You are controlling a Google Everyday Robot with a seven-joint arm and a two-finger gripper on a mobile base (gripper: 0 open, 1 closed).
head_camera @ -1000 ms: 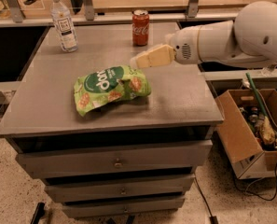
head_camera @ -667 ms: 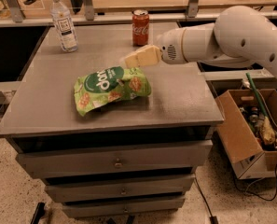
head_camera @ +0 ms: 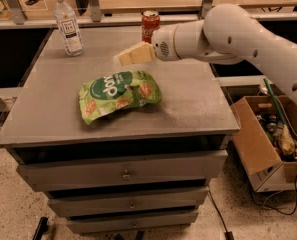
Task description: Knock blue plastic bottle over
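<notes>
Though upright, bottle [head_camera: 68, 24] well left of fingers [head_camera: 135, 54].

A single camera looks down from above and in front of the bench [head_camera: 198, 104], at middling distance. It faces the drawers [head_camera: 88, 176] and takes in the whole top as far as the back edge, where the bottle [head_camera: 68, 26] and can [head_camera: 150, 25] stand. The arm [head_camera: 248, 34] enters from the upper right, and the gripper [head_camera: 123, 58] hangs over the back half of the top, left of the can, pointing left; floor [head_camera: 8, 209] and a box [head_camera: 255, 144] show at the right.
</notes>
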